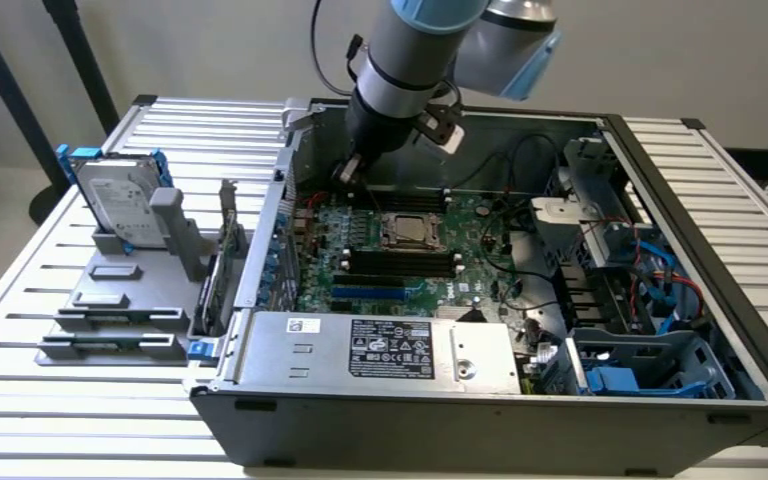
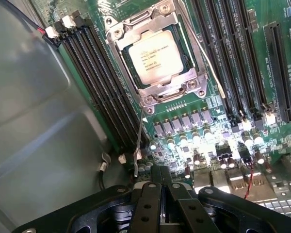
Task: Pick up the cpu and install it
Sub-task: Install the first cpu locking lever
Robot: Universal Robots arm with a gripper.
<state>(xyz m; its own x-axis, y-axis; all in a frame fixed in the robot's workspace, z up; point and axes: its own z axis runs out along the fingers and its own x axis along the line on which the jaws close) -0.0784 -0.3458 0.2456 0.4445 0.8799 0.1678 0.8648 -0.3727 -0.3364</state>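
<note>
Seating looks done — cpu (image 2: 155, 58) in its socket (image 2: 160, 93); my pincer (image 2: 161, 171), closed on nothing, hovers by the lever (image 2: 138, 141) — latching wants care

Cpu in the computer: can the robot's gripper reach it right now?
Probably yes: the gripper hangs shut close to the cpu, whose top lies bare. A metal frame hugs its edges, though.

At the exterior view's top centre the arm (image 1: 404, 70) is a silver-grey cylinder with pale blue joint caps (image 1: 528, 72) and a black lower section. A thin black cable (image 1: 319, 40) loops beside it. The claw (image 2: 161, 171) is matte black, its flat links dotted with round holes.
</note>
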